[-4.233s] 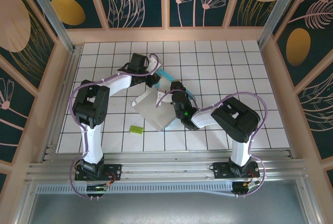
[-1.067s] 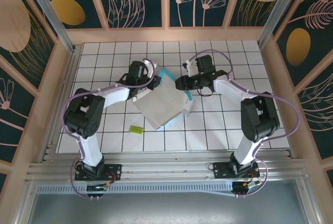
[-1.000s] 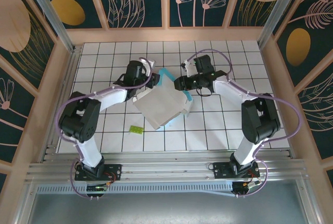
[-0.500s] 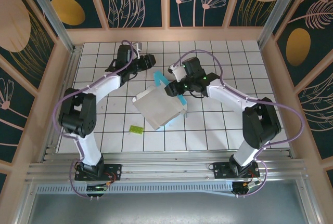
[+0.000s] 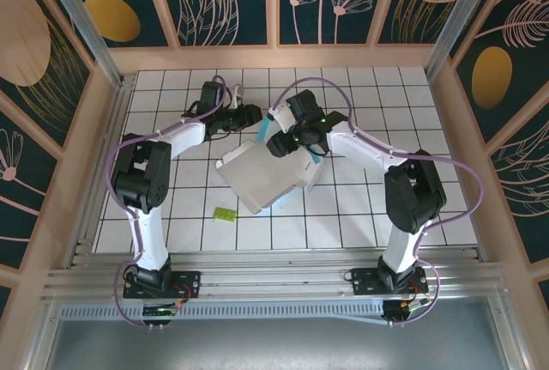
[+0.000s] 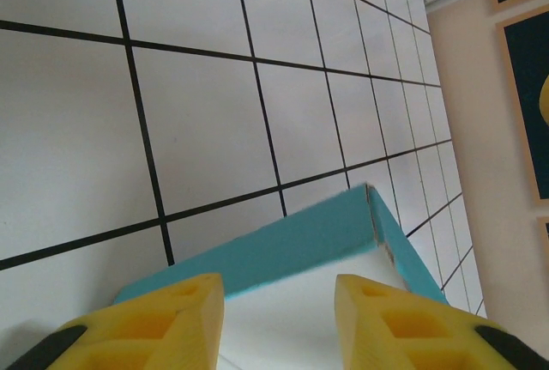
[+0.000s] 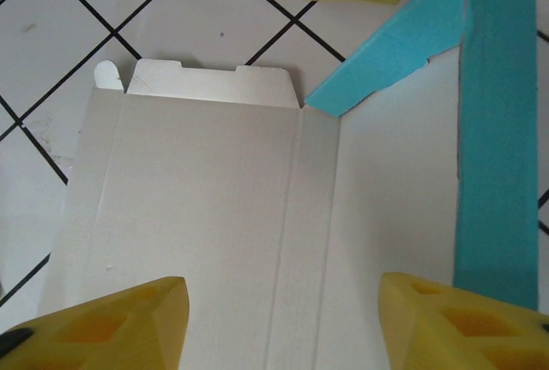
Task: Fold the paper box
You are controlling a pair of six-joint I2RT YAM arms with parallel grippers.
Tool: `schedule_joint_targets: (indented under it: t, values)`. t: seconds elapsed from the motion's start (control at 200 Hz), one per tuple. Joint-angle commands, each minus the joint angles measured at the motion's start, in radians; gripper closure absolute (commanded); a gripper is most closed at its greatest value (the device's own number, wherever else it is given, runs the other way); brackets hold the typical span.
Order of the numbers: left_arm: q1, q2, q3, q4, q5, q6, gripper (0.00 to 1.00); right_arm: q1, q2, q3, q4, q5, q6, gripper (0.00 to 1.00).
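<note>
The step in hand looks like raising the side flaps of the box [image 5: 257,179], which lies white side up directly under the right pincer [image 5: 279,143] and just ahead of the left pincer [image 5: 251,115]. From its own wrist view the right pincer stands wide apart above the white panel, clamped on nothing. The left pincer [image 6: 279,310] is apart too, with a turquoise flap [image 6: 300,237] standing up just beyond its tips — whether it touches the card cannot be told. The next move probably calls for the left pincer to catch or push that flap inward while the right one pins the panel, since thin card may buckle or slide. Against half a second before, the left pincer has come nearer the box's far corner and the right has shifted further over the panel — the box's big panel has stayed put, but its turquoise far edge has shifted outward
</note>
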Motion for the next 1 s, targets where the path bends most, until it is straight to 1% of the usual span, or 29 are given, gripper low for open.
schedule_joint_targets:
  t: [0.0, 0.075, 0.185, 0.22, 0.25, 0.295, 0.325, 0.35, 0.39, 0.44, 0.526, 0.621, 0.691, 0.756, 0.891, 0.996]
  values:
    - [0.0, -0.041, -0.019, -0.005, 0.0, 0.024, 0.59, 0.011, -0.037, 0.059, -0.03, 0.018, 0.032, 0.33]
    - [0.003, -0.084, -0.049, 0.002, -0.038, 0.035, 0.56, 0.01, -0.091, 0.046, -0.006, 0.013, 0.062, 0.28]
    - [0.007, -0.16, -0.09, 0.001, -0.094, 0.058, 0.52, 0.0, -0.162, 0.001, 0.028, 0.048, 0.071, 0.17]
    - [0.007, -0.187, -0.105, 0.001, -0.107, 0.067, 0.51, -0.016, -0.173, -0.01, 0.026, 0.029, 0.062, 0.14]
    - [0.008, -0.209, -0.117, 0.001, -0.114, 0.073, 0.5, -0.038, -0.174, -0.012, 0.012, -0.017, 0.057, 0.12]
    - [0.009, -0.246, -0.137, -0.001, -0.127, 0.076, 0.48, -0.075, -0.152, 0.013, -0.032, -0.094, 0.058, 0.08]
    - [0.009, -0.269, -0.15, -0.002, -0.134, 0.077, 0.48, -0.078, -0.125, 0.044, -0.074, -0.133, 0.064, 0.03]
    - [0.008, -0.281, -0.161, -0.003, -0.137, 0.078, 0.48, -0.114, -0.095, 0.068, -0.116, -0.17, 0.066, 0.01]
    - [0.008, -0.324, -0.177, -0.004, -0.14, 0.075, 0.47, -0.133, -0.05, 0.114, -0.18, -0.214, 0.067, 0.01]
    - [0.008, -0.353, -0.198, -0.007, -0.139, 0.073, 0.47, -0.139, -0.004, 0.165, -0.236, -0.23, 0.066, 0.01]
    - [0.009, -0.392, -0.228, -0.017, -0.139, 0.068, 0.46, -0.14, 0.039, 0.194, -0.257, -0.246, 0.064, 0.01]
    - [0.009, -0.423, -0.252, -0.026, -0.135, 0.065, 0.44, -0.142, 0.078, 0.21, -0.258, -0.28, 0.067, 0.05]
    - [0.008, -0.439, -0.26, -0.038, -0.126, 0.07, 0.43, -0.143, 0.109, 0.217, -0.259, -0.281, 0.07, 0.11]
    - [0.008, -0.45, -0.267, -0.052, -0.123, 0.074, 0.42, -0.142, 0.136, 0.229, -0.26, -0.275, 0.071, 0.19]
    - [0.008, -0.479, -0.286, -0.077, -0.129, 0.093, 0.4, -0.142, 0.161, 0.235, -0.252, -0.272, 0.056, 0.38]
    - [0.008, -0.499, -0.3, -0.092, -0.146, 0.11, 0.39, -0.143, 0.159, 0.233, -0.246, -0.263, 0.028, 0.48]
